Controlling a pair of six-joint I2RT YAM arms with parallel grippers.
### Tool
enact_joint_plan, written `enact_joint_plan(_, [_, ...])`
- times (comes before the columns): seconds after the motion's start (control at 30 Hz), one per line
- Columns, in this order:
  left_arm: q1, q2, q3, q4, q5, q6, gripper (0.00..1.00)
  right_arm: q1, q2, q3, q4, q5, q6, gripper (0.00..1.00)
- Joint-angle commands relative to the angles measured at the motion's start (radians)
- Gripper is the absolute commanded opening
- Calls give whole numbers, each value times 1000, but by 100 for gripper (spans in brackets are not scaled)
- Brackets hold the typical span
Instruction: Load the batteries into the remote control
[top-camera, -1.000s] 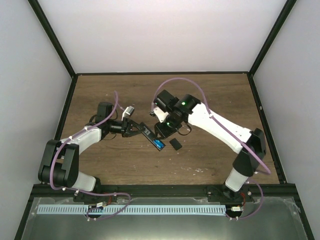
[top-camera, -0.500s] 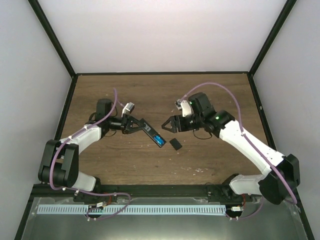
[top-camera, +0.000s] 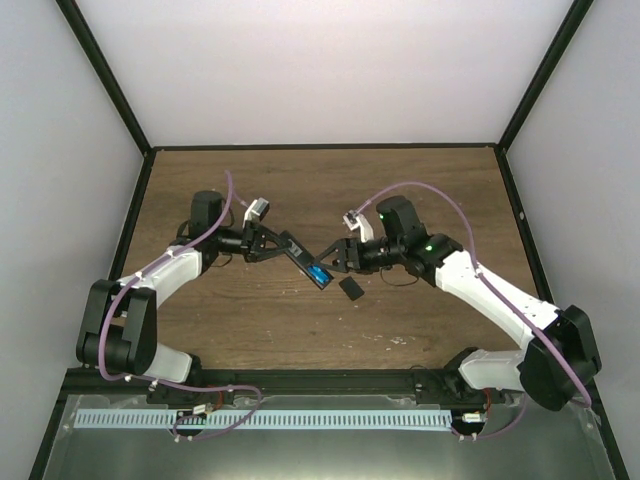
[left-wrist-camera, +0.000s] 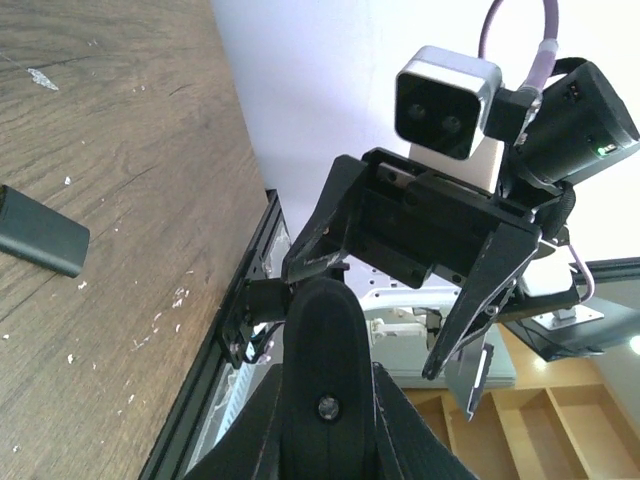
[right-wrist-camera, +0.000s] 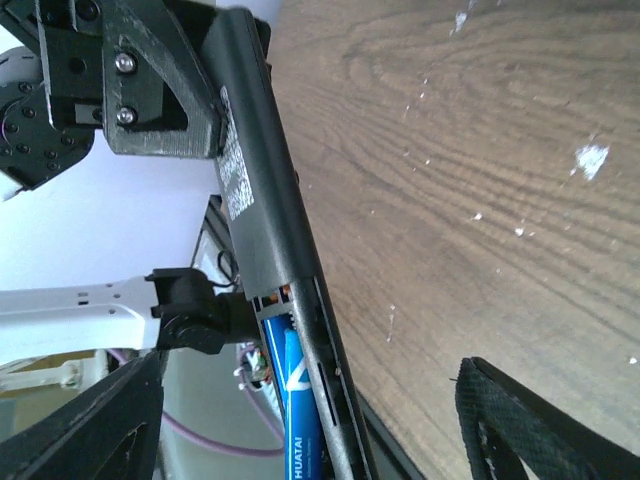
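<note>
My left gripper (top-camera: 268, 243) is shut on the button end of the black remote control (top-camera: 300, 262) and holds it tilted above the table. The remote's open recess faces up, with a blue battery (top-camera: 320, 274) lying in it. In the right wrist view the battery (right-wrist-camera: 302, 420) shows lengthwise in the recess, with a strip of more blue beside it. My right gripper (top-camera: 336, 258) is open at the remote's battery end, and its fingers (right-wrist-camera: 540, 430) stand wide on either side of the remote control (right-wrist-camera: 255, 170) without touching it.
A small black battery cover (top-camera: 351, 288) lies on the wooden table (top-camera: 430, 190) just below my right gripper, and the cover (left-wrist-camera: 40, 232) also shows in the left wrist view. Black frame rails border the table on all sides.
My right gripper opened, drew back from the remote's battery end as the arm swung out to the right, then came back close to it. The left gripper kept hold of the remote, shifting slightly.
</note>
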Motion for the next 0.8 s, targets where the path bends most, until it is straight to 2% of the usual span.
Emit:
enact_joint_plan(0.0, [-4, -24, 28, 25, 25, -14, 0, -6, -12, -22, 65, -123, 57, 71])
enact_joint_plan(0.2, [-4, -29, 37, 36, 25, -29, 0, -5, -7, -24, 55, -170, 45, 67])
enact_joint_plan(0.47, [-4, -28, 38, 40, 25, -38, 0, -5, 5, -14, 59, -252, 33, 54])
enact_joint_plan(0.77, [-4, -30, 34, 107, 30, -105, 0, -5, -2, -15, 20, -264, -9, 48])
